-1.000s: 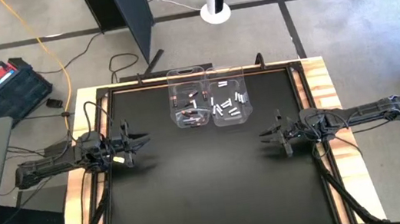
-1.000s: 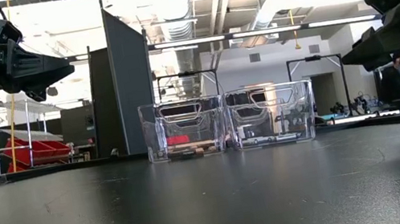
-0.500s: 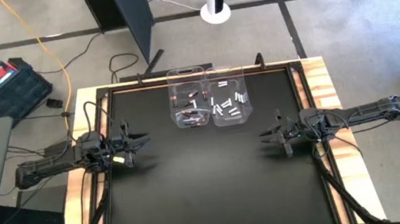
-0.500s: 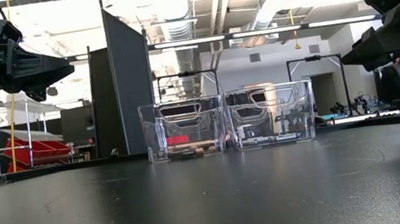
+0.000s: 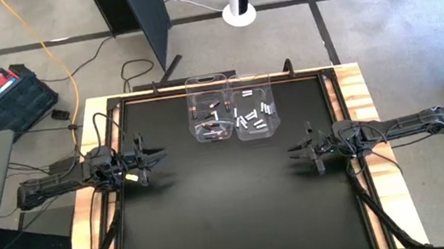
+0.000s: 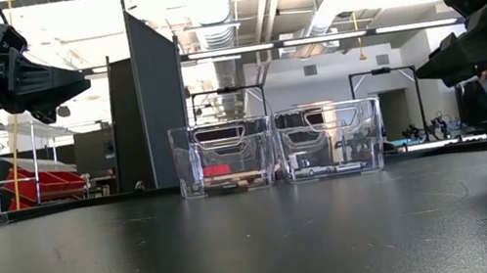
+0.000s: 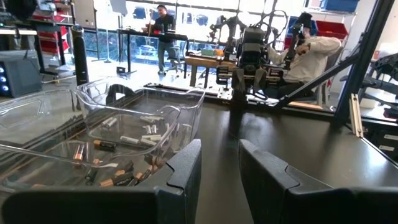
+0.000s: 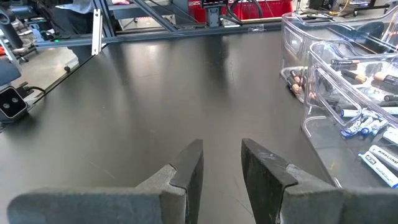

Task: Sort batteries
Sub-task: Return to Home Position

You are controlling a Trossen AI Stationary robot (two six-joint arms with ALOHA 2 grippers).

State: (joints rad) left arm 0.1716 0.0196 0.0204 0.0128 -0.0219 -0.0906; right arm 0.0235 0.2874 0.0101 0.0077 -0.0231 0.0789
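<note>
Two clear plastic bins stand side by side at the table's far edge. The left bin (image 5: 211, 119) holds dark and copper-toned batteries (image 7: 115, 174). The right bin (image 5: 255, 116) holds white and silver batteries (image 8: 373, 152). My left gripper (image 5: 161, 156) hovers above the table near its left edge, open and empty, pointing toward the table's middle. My right gripper (image 5: 291, 150) hovers near the right edge, open and empty, facing the left one. Both show raised in the low view, the left gripper (image 6: 76, 85) and the right gripper (image 6: 426, 71).
The black table top (image 5: 232, 200) lies bare between the two arms and toward the near edge. A wooden frame (image 5: 364, 93) borders the table. People and workbenches show in the room beyond the table in the left wrist view.
</note>
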